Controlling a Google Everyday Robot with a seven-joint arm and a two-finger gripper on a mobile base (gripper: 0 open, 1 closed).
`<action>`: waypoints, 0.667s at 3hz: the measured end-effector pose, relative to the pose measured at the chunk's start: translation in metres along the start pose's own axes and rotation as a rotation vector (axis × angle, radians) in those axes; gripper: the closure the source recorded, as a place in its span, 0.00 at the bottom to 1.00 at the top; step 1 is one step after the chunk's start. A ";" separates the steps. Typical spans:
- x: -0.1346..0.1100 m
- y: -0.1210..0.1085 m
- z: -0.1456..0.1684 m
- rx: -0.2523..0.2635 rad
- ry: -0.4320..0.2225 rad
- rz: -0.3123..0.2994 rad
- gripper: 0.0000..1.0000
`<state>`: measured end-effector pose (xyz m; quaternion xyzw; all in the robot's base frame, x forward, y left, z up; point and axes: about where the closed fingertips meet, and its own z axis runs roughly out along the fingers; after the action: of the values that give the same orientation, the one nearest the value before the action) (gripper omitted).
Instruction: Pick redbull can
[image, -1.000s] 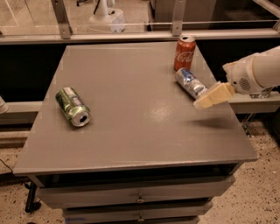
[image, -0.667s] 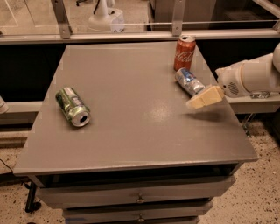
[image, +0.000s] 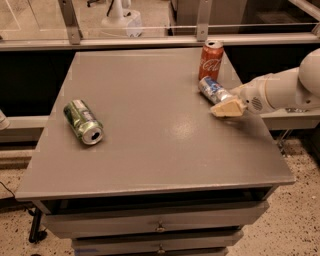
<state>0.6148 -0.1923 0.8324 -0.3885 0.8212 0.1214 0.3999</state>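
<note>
Green and silver can (image: 83, 122): lying on its side at the left of the worktop, open end toward us, well apart from everything else.
Worktop (image: 150, 145): flat grey top; we note drawers (image: 160, 227) beneath it.
Coca-Cola can (image: 211, 60): red, upright, near the far right edge.
Redbull can (image: 214, 90): slim, silver and blue, on its side just in front of the Coca-Cola can, its length running diagonally from far-left to near-right.
Redbull can, handling: we judge it light, with thin metal walls that dent under a hard squeeze, and smooth enough to slip. Lying down, it will likely roll if nudged from the side.
Redbull can, hold: we would take it across the narrow body at mid-length, one pad on each long side, with moderate force.
Hand (image: 227, 107): cream-coloured, low over the worktop at the near-right end of the redbull can. We cannot tell whether it touches the can; it is about half open and closing.
Arm (image: 280, 90): white, reaching in from the right edge.
</note>
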 end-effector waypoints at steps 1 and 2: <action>-0.012 0.005 -0.004 -0.014 -0.026 -0.019 0.69; -0.037 0.017 -0.018 -0.072 -0.087 -0.042 0.92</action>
<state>0.6059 -0.1701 0.8702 -0.4143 0.7898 0.1592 0.4234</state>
